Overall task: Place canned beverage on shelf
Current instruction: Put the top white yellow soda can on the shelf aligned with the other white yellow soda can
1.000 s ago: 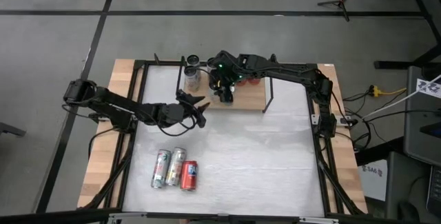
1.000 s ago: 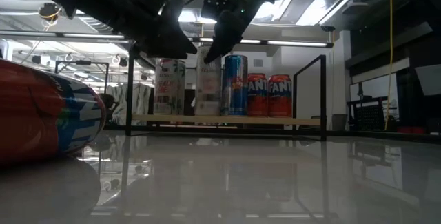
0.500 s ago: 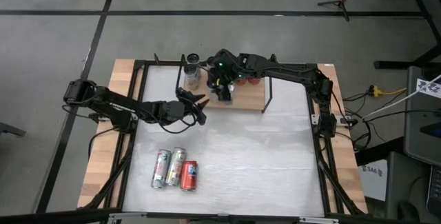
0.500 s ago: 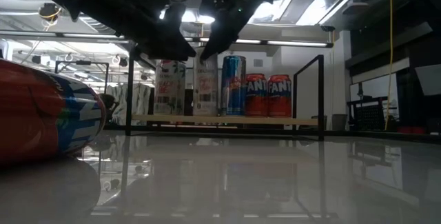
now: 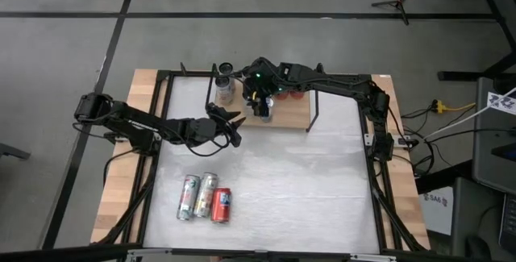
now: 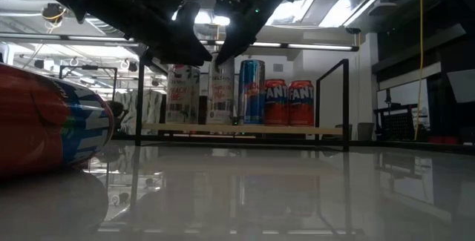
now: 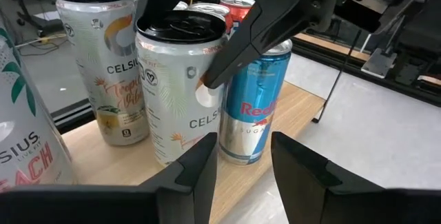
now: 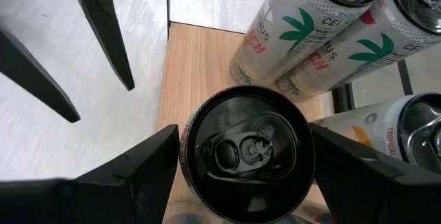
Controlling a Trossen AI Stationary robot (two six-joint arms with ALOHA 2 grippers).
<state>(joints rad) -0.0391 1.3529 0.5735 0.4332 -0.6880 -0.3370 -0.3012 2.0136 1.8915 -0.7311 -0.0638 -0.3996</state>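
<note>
Near the front edge of the table point(image 5: 266, 173), three cans point(image 5: 206, 198) are laid side by side. The left gripper point(image 5: 234, 126) is stretched well above the table, just before the shelf point(image 5: 292, 114), its fingers slightly parted and empty. At the shelf's left end, the right gripper point(image 8: 241, 169) is pointed down at a slant, its fingers spread around a white Celsius can point(image 7: 180, 89) standing on the board.

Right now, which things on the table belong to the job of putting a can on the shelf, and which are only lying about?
In the job:
- shelf
- black-topped Celsius can, standing on it
- right hand, open around that can

Lying about:
- three cans lying on their sides
- Red Bull can and Fanta cans, already shelved
- left hand, open, in front of the shelf
</note>
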